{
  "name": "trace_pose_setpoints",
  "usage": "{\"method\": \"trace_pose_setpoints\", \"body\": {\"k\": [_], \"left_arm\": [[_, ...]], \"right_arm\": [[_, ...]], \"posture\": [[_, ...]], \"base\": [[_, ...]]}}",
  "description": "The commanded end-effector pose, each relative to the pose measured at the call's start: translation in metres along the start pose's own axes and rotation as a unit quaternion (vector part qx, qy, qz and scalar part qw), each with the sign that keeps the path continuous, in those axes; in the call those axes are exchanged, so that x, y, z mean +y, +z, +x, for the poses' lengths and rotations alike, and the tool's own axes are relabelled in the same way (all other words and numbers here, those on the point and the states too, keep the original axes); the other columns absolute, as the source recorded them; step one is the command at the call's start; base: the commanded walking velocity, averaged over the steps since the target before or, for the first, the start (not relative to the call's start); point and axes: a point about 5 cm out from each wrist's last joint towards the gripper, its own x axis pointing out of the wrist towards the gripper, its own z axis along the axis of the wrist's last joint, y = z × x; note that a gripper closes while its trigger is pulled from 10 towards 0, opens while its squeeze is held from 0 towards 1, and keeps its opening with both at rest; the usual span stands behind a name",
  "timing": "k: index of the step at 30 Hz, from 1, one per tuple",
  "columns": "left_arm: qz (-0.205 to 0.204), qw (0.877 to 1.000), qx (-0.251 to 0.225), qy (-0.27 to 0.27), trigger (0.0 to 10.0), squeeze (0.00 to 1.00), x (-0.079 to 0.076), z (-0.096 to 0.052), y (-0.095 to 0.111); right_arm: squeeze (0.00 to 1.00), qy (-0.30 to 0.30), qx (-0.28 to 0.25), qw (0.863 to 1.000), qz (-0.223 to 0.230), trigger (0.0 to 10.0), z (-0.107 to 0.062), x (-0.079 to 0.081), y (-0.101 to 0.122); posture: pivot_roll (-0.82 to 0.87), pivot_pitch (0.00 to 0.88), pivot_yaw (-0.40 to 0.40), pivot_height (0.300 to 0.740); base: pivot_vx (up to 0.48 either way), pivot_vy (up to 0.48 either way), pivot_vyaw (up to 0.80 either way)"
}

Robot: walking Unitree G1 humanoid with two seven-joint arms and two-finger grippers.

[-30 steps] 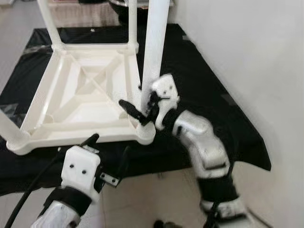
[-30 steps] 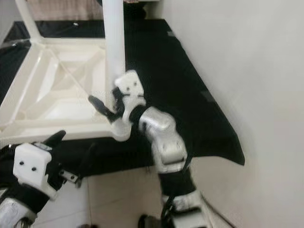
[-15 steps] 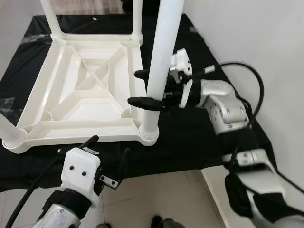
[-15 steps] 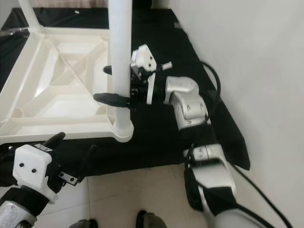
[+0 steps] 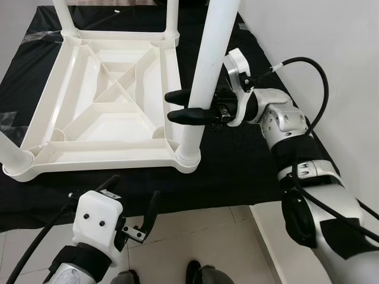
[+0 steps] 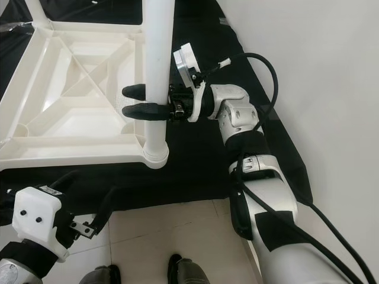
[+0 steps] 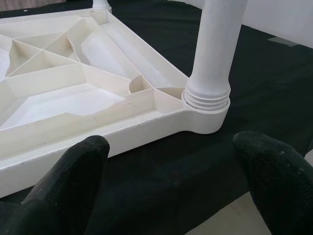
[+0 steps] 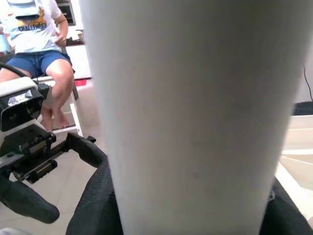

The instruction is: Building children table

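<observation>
An upturned white plastic table top [image 5: 100, 100] lies on a black cloth [image 5: 249, 160], its ribbed underside facing up. Taking the top's centre as the dial, legs stand in sockets at 11 o'clock, 1 o'clock and 5 o'clock, and another leg end shows at 8 o'clock.

The right gripper [image 5: 185, 106] reaches in from 3 o'clock and pinches the 5 o'clock leg [image 5: 210, 65] between its two black fingers, part-way up the tube, above the corner socket [image 7: 208, 115]. In the left wrist view the leg's ridged foot sits in that socket; whether it is fully home cannot be told.

The left gripper [image 5: 133, 204] hovers above the cloth's near edge at about 6 o'clock, fingers spread and holding nothing, aimed at the same corner.

A seated person [image 8: 41, 44] appears in the background of the right wrist view.

Handling, as a judgement: the leg is likely a light, stiff, hollow tube with a smooth and rather slippery surface, so a firm pinch low on the shaft, near the socket, should give the best control. The top is likely light enough to slide on the cloth; bracing its rim by the corner would steady it.
</observation>
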Motion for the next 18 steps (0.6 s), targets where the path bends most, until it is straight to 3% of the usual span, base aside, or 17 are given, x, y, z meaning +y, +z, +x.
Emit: {"method": "trace_pose_setpoints", "body": {"k": [1,4,5,6,7,8,9,10,11,12,14,17,18], "left_arm": [[-0.003,1.000,0.003,-0.002,10.0,0.00,-0.002,-0.002,0.001],[-0.003,1.000,0.002,-0.002,10.0,0.00,-0.002,-0.002,0.001],[-0.004,1.000,0.003,-0.002,10.0,0.00,-0.002,-0.001,0.001],[-0.004,1.000,0.002,-0.002,10.0,0.00,-0.002,-0.001,0.001],[-0.005,1.000,0.002,-0.002,10.0,0.00,-0.002,-0.001,0.001],[-0.006,1.000,0.002,-0.003,10.0,0.00,-0.002,0.000,0.000],[-0.007,1.000,0.002,-0.003,10.0,0.00,-0.001,0.000,0.000],[-0.007,1.000,0.002,-0.003,10.0,0.00,-0.001,0.000,0.000],[-0.006,1.000,0.002,-0.004,10.0,0.00,-0.001,0.001,0.000],[-0.006,1.000,0.000,-0.005,10.0,0.00,-0.001,0.002,0.000],[-0.004,1.000,-0.003,-0.007,10.0,0.00,0.000,0.004,0.000],[0.002,1.000,-0.005,-0.007,10.0,0.00,0.001,0.006,0.000],[0.005,1.000,-0.006,-0.006,10.0,0.00,0.002,0.008,-0.001]], "right_arm": [[0.00,-0.010,0.008,1.000,-0.008,0.0,-0.004,0.000,-0.002],[0.00,-0.019,0.016,1.000,-0.016,0.0,-0.006,0.000,-0.004],[0.00,-0.048,0.030,0.998,-0.031,0.0,-0.007,0.000,-0.008],[0.00,-0.120,0.047,0.991,-0.028,0.0,-0.006,-0.002,-0.016],[0.00,-0.233,0.077,0.969,-0.031,0.0,-0.001,-0.002,-0.032],[0.00,-0.357,0.112,0.927,-0.036,0.0,0.001,0.000,-0.048],[0.00,-0.474,0.144,0.868,-0.037,0.0,0.000,0.008,-0.064],[0.00,-0.474,0.144,0.868,-0.037,0.0,0.000,0.008,-0.064],[0.00,-0.527,0.151,0.836,-0.025,0.0,0.003,0.021,-0.076],[0.00,-0.538,0.150,0.830,-0.012,0.0,0.015,0.036,-0.083],[0.00,-0.524,0.133,0.841,0.005,0.0,0.035,0.048,-0.086],[0.00,-0.514,0.121,0.849,0.007,0.0,0.048,0.046,-0.084],[0.00,-0.503,0.110,0.857,0.006,0.0,0.057,0.041,-0.082]], "posture": [[0.15,0.257,-0.131,0.740],[0.15,0.257,-0.131,0.740],[0.13,0.251,-0.135,0.740],[0.13,0.248,-0.138,0.740],[0.13,0.241,-0.132,0.740],[0.13,0.239,-0.129,0.740],[0.13,0.237,-0.113,0.740],[0.13,0.237,-0.113,0.740],[0.13,0.237,-0.113,0.740],[0.13,0.232,-0.112,0.740],[0.13,0.213,-0.107,0.740],[0.12,0.201,-0.104,0.740],[0.13,0.192,-0.105,0.740]], "base": [[0.000,0.000,0.00],[0.000,0.000,0.00],[0.000,0.000,0.00],[0.000,0.000,0.00],[0.000,0.000,0.00],[0.000,0.000,0.00],[0.000,0.000,0.00],[0.000,0.000,0.00],[0.000,0.000,0.00],[0.000,0.000,0.00],[0.000,0.000,0.00],[0.000,0.000,0.00],[0.000,0.000,0.00]]}}
